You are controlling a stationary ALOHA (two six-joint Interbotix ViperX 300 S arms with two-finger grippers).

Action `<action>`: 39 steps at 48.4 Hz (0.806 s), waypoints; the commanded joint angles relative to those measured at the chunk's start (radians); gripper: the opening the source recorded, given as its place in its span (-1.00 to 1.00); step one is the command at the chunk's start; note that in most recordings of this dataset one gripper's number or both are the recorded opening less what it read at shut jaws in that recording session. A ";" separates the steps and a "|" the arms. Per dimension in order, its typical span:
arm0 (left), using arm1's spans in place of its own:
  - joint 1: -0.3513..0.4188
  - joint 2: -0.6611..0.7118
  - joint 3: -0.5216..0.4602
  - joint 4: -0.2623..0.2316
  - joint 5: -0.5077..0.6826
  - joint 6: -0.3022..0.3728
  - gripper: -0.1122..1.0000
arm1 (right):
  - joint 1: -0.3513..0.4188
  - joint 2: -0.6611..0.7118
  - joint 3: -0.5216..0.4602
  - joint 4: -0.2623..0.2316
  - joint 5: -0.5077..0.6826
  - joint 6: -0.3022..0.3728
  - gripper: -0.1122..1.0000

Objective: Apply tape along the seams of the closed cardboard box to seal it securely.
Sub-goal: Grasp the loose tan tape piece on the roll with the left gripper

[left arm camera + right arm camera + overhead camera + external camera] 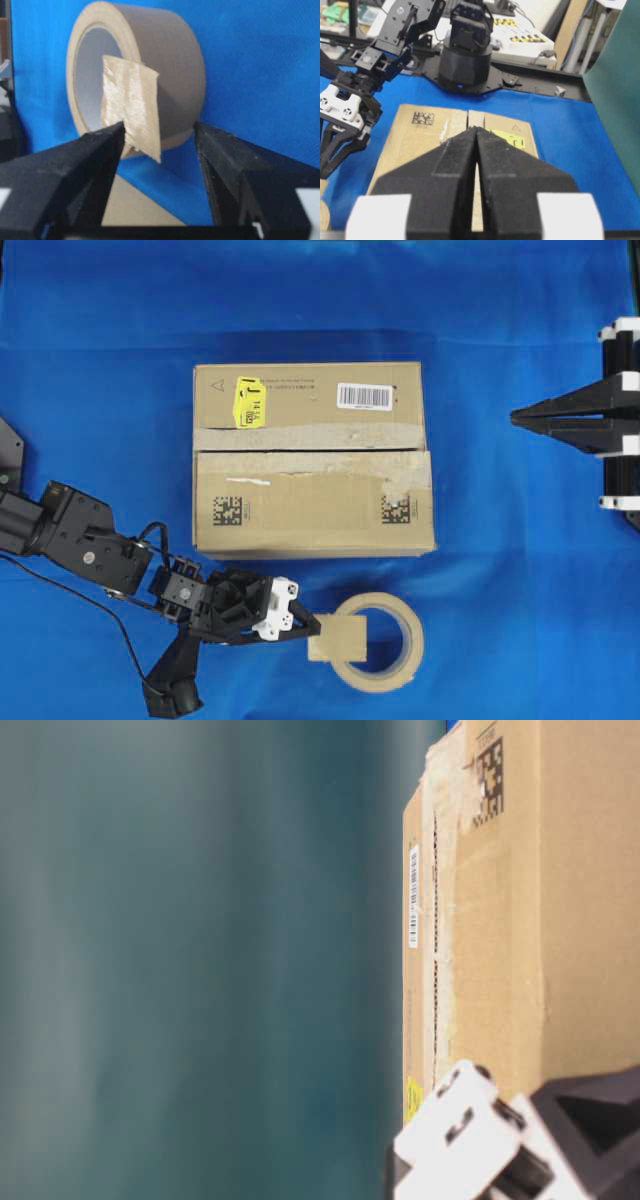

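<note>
The cardboard box (313, 486) lies closed mid-table, with a yellow sticker, a barcode label and two matrix codes. Its seam (300, 451) runs left to right, bordered by pale torn residue. The square tan tape (338, 639) sticks up from the beige tape roll (392, 672) in front of the box. In the left wrist view the tape (131, 106) hangs between the open jaws of my left gripper (159, 137), close to the left finger (95, 150). My left gripper (316, 626) is at the tape's edge. My right gripper (518, 418) is shut and empty, right of the box, and it points at the seam (476, 119).
The blue cloth (520, 570) covers the table. The roll (160, 55) stands just beyond the left fingers. The left arm (80, 540) stretches along the front left. The box (500, 920) fills the right of the table-level view.
</note>
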 commanded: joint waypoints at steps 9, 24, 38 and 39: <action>-0.006 -0.012 -0.021 -0.002 -0.023 0.005 0.08 | 0.002 0.006 -0.020 -0.002 -0.002 0.000 -0.80; -0.005 -0.012 -0.023 -0.015 -0.020 0.005 -0.79 | 0.002 0.009 -0.018 -0.002 -0.002 0.000 -0.80; -0.008 -0.028 -0.014 -0.015 -0.020 -0.006 -0.79 | 0.002 0.021 -0.018 -0.002 -0.002 0.002 -0.80; -0.008 -0.032 -0.014 -0.015 -0.020 -0.006 -0.78 | 0.002 0.021 -0.018 -0.002 -0.002 0.002 -0.80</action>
